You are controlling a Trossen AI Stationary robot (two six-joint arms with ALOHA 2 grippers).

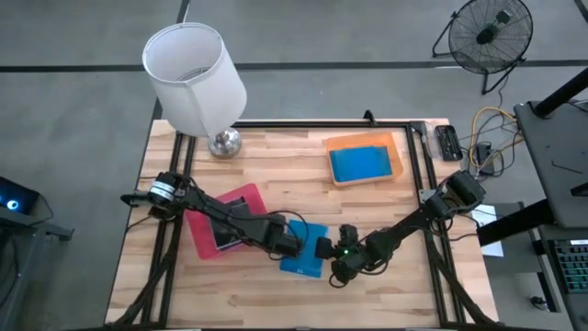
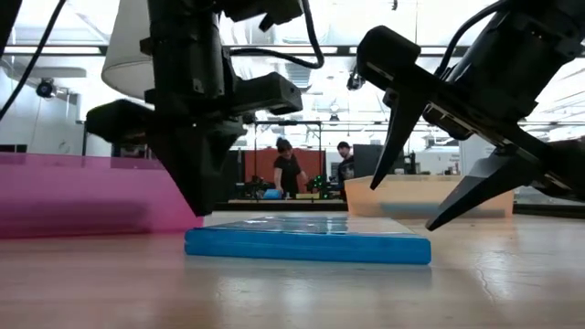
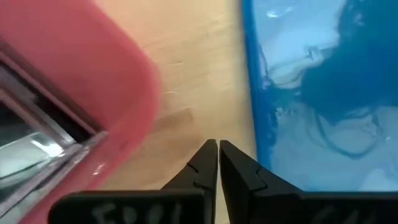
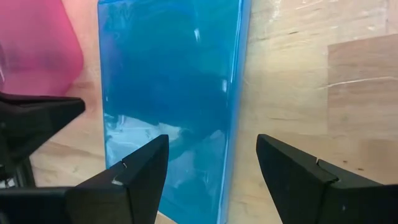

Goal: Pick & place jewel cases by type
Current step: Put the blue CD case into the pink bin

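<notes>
Blue jewel case (image 1: 304, 250) lies flat on the desk (image 1: 386, 207), just beside the pink tray (image 1: 197, 234). My right tool (image 4: 211, 163) hovers partly open, empty, straddling its edge. My left tool (image 3: 217, 163), fingers closed, empty, sits alongside. Risk: the thin case slides instead of lifting.

Robotics lab: people (image 2: 288, 174) standing at benches behind, ceiling lights glowing, fan (image 1: 487, 35) and cables (image 1: 487, 138) lying beside table (image 1: 276, 147).
</notes>
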